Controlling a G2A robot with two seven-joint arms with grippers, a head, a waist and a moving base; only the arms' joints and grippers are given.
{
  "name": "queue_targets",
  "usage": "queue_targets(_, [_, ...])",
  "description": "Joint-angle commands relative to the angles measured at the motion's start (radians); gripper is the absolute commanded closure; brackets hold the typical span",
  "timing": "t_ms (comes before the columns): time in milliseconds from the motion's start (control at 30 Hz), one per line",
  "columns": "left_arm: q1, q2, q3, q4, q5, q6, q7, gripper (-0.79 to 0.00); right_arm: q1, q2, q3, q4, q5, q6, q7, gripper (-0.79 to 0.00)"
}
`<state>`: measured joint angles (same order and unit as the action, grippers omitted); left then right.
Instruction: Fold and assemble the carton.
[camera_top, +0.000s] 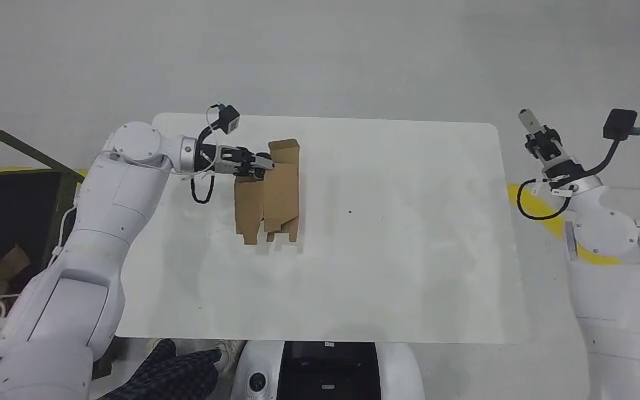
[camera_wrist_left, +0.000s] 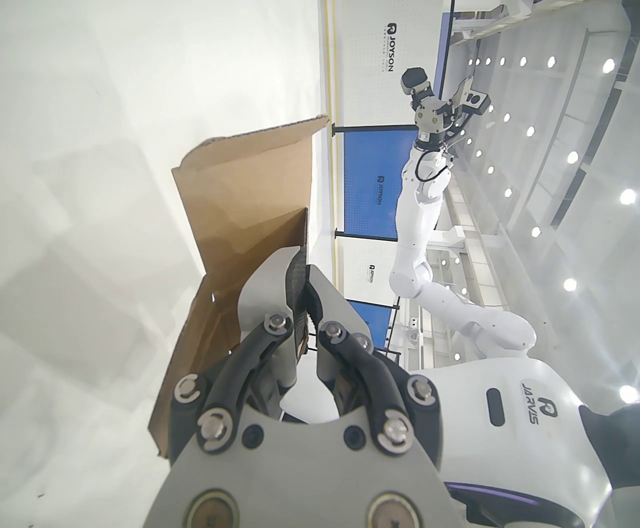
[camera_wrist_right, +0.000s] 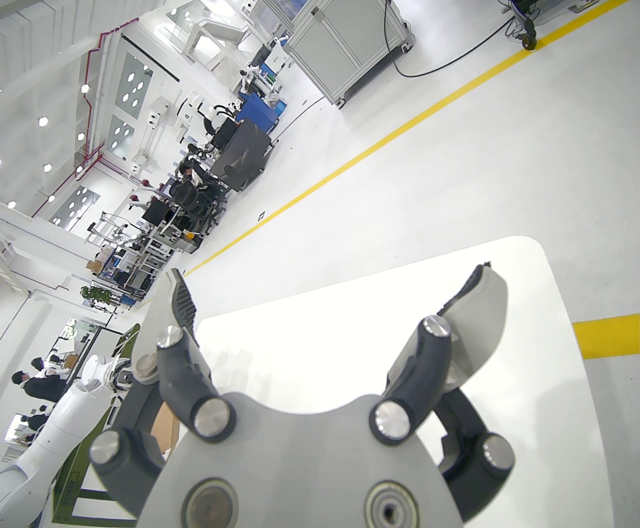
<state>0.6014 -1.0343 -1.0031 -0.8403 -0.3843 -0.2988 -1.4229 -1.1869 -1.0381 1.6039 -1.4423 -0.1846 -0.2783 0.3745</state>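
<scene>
A partly opened brown carton (camera_top: 270, 195) stands up from the white table (camera_top: 400, 250) at the left part of its far half, one edge lifted. My left gripper (camera_top: 262, 163) is shut on the carton's raised flap at its far left corner. In the left wrist view the carton (camera_wrist_left: 240, 200) stands up from the table, and the left gripper (camera_wrist_left: 302, 280) pinches its thin edge between both pads. My right gripper (camera_top: 528, 122) is held off the table beyond its far right corner. In the right wrist view the right gripper (camera_wrist_right: 330, 290) stands open with nothing between its fingers.
A dark green bin (camera_top: 25, 200) with cardboard scraps stands on the floor left of the table. A yellow floor line (camera_wrist_right: 400, 130) runs past the table's far side. A person's patterned clothing (camera_top: 170, 375) shows at the near edge, touching nothing.
</scene>
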Motion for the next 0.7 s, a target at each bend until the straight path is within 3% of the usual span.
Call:
queue_targets(0, [0.003,-0.001,0.007,-0.022,0.009,0.011,0.001,0.0,-0.004,-0.001,-0.013,-0.01,0.003,-0.008,0.013,-0.785])
queue_targets(333, [-0.016,-0.022,0.06,-0.092,0.007,0.034,-0.036,0.0,-0.018,-0.011,-0.109,-0.066,0.049,-0.084,0.13,-0.785])
queue_targets(667, [-0.052,-0.041,0.109,-0.106,0.016,0.041,-0.099,0.0,-0.046,-0.019,-0.204,-0.117,0.17,-0.168,0.274,-0.785])
